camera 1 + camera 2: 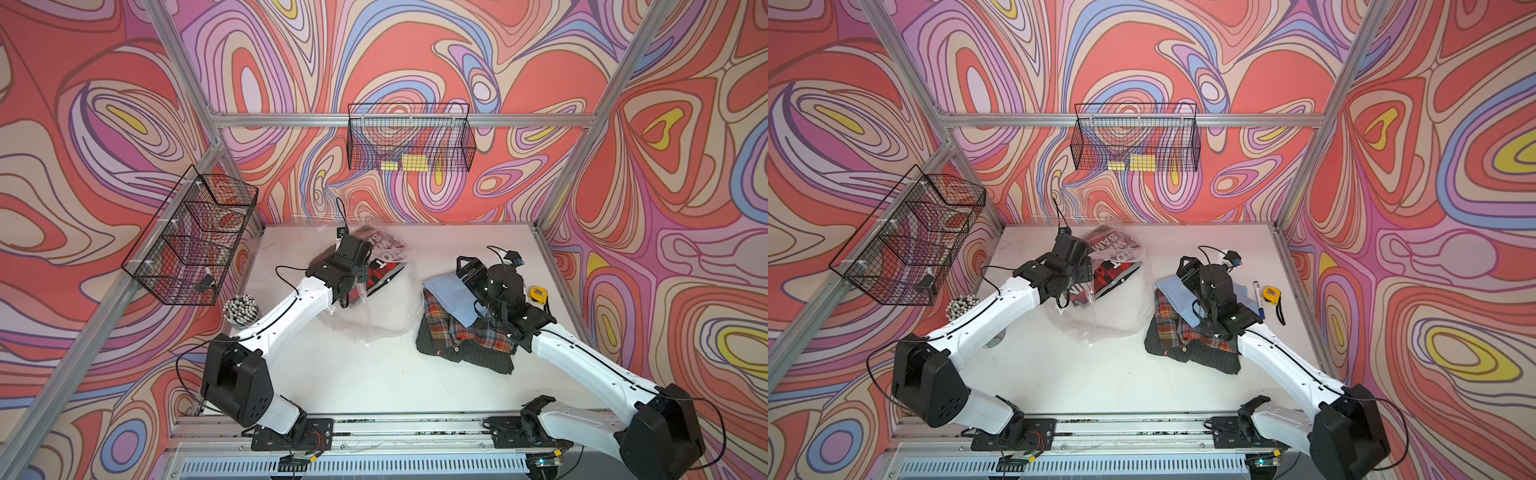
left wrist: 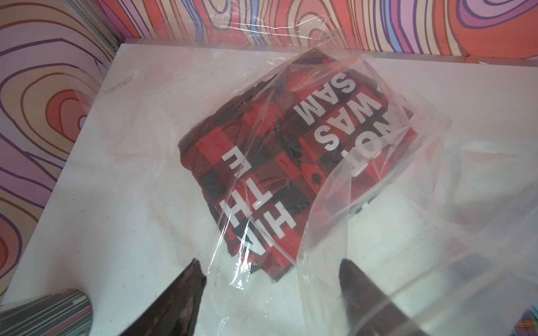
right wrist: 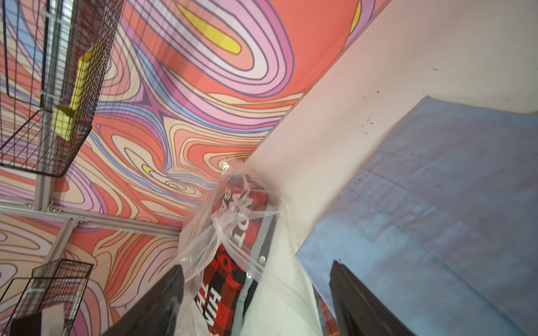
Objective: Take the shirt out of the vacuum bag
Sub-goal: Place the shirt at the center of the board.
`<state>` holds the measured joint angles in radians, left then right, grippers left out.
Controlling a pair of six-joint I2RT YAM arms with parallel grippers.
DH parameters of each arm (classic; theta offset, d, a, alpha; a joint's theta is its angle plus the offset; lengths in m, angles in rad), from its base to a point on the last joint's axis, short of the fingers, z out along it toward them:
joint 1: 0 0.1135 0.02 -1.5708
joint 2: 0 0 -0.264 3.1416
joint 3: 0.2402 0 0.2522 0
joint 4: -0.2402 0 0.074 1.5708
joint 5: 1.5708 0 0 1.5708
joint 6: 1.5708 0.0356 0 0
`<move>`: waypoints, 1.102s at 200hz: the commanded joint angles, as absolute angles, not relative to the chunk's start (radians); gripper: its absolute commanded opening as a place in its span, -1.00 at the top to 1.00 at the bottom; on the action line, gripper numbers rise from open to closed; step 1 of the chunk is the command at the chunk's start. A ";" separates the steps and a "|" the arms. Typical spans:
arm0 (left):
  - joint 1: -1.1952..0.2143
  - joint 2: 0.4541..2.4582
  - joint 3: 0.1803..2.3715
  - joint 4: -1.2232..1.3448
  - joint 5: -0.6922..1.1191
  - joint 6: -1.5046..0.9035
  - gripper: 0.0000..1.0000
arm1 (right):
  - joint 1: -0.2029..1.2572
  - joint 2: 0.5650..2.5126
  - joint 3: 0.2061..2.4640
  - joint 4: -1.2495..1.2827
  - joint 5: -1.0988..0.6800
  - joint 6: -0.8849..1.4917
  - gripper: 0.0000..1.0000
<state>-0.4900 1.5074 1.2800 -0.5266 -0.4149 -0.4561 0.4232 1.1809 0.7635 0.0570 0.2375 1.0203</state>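
On the far left half of the white bench [image 1: 374, 374], the large transparent crinkly plastic vacuum bag [image 1: 376, 309] lies crumpled. The folded red-and-black checked shirt with white lettering [image 2: 262, 151] is inside it, under the film. The left pincer [image 2: 270, 261] hangs over one end of the bag, fingers spread wide, holding nothing. The right pincer [image 3: 256, 264] is likewise spread and empty, above a light blue cloth [image 1: 451, 291] on a pile of plaid clothes [image 1: 457, 332].

I see bright, even light; glare on the vacuum bag [image 2: 334, 209]; my right hand looks blurred.
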 commanded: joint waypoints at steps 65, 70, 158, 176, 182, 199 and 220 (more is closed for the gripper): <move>-0.482 1.490 1.285 -0.535 -0.418 -0.451 -0.56 | 0.385 1.463 0.635 0.304 0.118 1.126 -0.59; -0.482 1.488 1.285 -0.534 -0.416 -0.451 -0.56 | 0.385 1.467 0.628 0.305 0.117 1.132 -0.59; -0.482 1.459 1.305 -0.544 -0.390 -0.471 0.53 | 0.541 1.339 0.902 0.079 -0.012 0.992 -0.64; -0.482 1.448 1.309 -0.555 -0.389 -0.477 1.00 | 0.619 1.339 0.891 0.120 -0.016 1.013 -0.64; -0.483 1.442 1.309 -0.558 -0.390 -0.479 1.00 | 0.639 1.342 0.877 0.148 -0.016 1.025 -0.64; -0.482 1.424 1.304 -0.561 -0.384 -0.488 1.00 | 0.693 1.399 0.858 0.225 -0.031 1.042 -0.64; -0.483 1.397 1.307 -0.577 -0.367 -0.502 1.00 | 0.742 1.525 0.873 0.330 -0.071 1.050 -0.64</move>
<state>-0.4900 1.4498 1.2804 -0.5373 -0.3820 -0.4786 0.6994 1.3941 0.8860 0.2398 -0.0216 1.0405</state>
